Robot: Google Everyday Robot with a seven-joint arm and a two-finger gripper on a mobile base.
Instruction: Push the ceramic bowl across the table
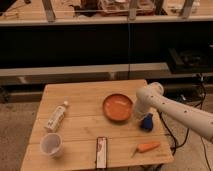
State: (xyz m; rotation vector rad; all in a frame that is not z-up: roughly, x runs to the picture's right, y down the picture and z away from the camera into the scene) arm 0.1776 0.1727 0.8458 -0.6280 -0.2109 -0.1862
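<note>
The ceramic bowl (118, 107) is round, shallow and orange-red, and sits right of centre on the small slatted wooden table (85, 95). My white arm reaches in from the right. Its gripper (136, 114) points down at the bowl's right rim, touching it or very close to it. A small blue object (146, 121) lies just right of the gripper.
A plastic bottle (56, 116) lies on its side at the left. A translucent white cup (51, 144) stands at the front left. A pale flat bar (101, 152) lies at the front edge, an orange carrot-like piece (148, 147) at the front right. Dark shelving stands behind.
</note>
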